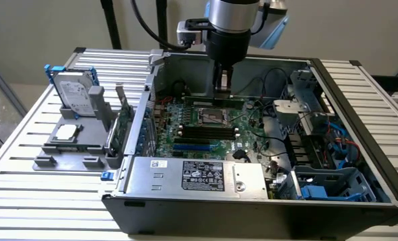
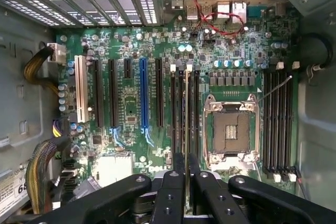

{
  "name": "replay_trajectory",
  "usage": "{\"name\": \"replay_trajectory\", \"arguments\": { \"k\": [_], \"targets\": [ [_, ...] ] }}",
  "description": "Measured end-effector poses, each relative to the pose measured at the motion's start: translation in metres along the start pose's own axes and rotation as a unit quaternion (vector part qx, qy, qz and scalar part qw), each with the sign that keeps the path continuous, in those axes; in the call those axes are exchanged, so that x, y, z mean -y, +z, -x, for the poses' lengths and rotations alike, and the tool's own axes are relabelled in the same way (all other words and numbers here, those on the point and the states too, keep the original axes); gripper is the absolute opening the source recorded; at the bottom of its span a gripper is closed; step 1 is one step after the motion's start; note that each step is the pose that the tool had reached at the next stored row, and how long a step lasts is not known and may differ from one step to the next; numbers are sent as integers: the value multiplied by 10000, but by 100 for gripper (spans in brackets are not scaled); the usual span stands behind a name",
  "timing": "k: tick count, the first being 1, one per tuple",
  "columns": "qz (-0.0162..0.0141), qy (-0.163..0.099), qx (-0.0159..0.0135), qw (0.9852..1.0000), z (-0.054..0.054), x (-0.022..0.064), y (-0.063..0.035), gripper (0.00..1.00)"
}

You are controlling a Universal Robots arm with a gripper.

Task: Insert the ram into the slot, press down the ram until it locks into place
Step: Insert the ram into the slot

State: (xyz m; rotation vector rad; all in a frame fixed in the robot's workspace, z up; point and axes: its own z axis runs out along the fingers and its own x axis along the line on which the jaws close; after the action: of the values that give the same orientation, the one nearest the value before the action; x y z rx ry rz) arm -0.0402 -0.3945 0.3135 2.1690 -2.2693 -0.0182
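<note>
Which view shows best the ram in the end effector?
The exterior view: the ram shows its long green side below the end effector. In the wrist view it is edge-on, a thin line between the fingers.

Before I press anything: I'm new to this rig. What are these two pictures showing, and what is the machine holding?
The machine is one robot arm whose gripper reaches into an open computer case on a slatted table. One picture is from a camera off the arm; the other looks down from its wrist. The gripper is shut on the ram, a thin green stick seen edge-on, lined up with the black slots beside the processor socket. Whether it is seated, I cannot tell. Outside the case, a tray carries a hard drive.
</note>
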Motion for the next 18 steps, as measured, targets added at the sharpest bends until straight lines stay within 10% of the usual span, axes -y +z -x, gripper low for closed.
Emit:
{"name": "replay_trajectory", "arguments": {
  "k": [18],
  "targets": [
    [-7, -113, -1, 9999, -10, -4, 329, 13]
  ]
}}
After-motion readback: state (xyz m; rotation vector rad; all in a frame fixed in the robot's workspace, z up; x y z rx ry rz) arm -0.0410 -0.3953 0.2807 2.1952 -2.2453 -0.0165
